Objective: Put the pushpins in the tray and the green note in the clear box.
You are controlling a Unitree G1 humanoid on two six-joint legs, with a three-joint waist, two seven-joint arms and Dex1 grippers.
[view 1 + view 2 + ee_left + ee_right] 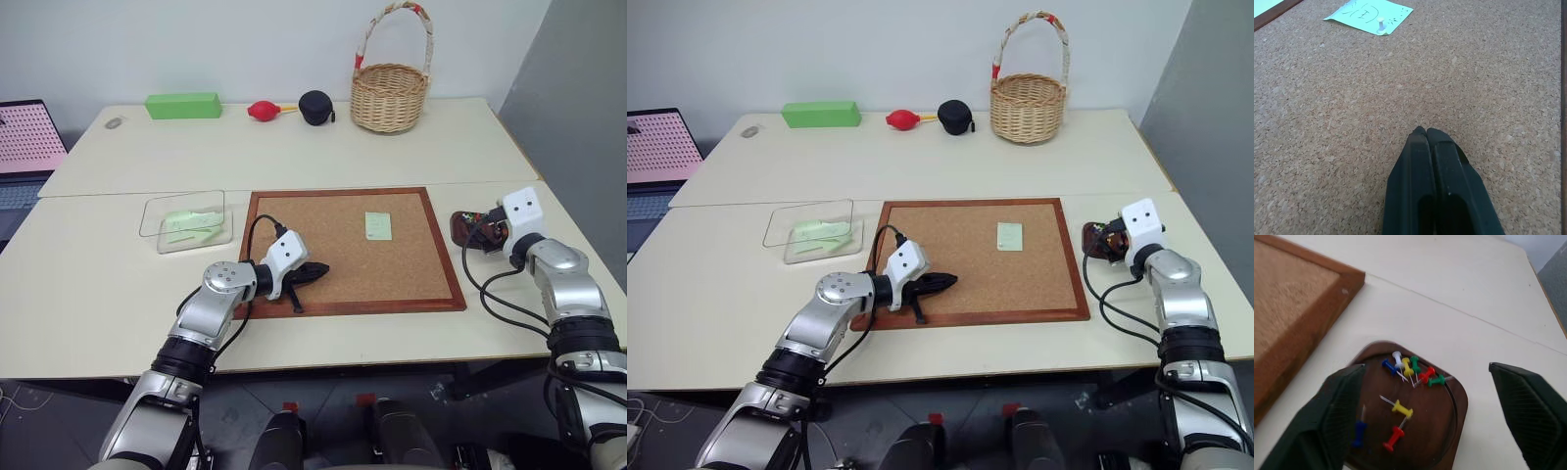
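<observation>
The green note point(378, 226) lies on the corkboard's far right part, and a white pin point(1381, 25) stands in it. My left gripper point(318, 269) hovers shut and empty low over the cork point(1420, 132), on the board's near left part, well short of the note. The dark brown tray point(1442, 426) sits just right of the board and holds several pushpins point(1409, 368) in yellow, red, blue, green and white. My right gripper point(1426, 367) hangs open above the tray with nothing between its fingers. The clear box point(186, 220) stands left of the board with pale green slips inside.
The wood-framed corkboard point(333, 245) takes up the table's middle. Along the back stand a wicker basket point(390, 93), a black round case point(315, 106), a red bulb point(263, 110) and a bright green block point(183, 105). A laptop point(29, 137) sits at the far left.
</observation>
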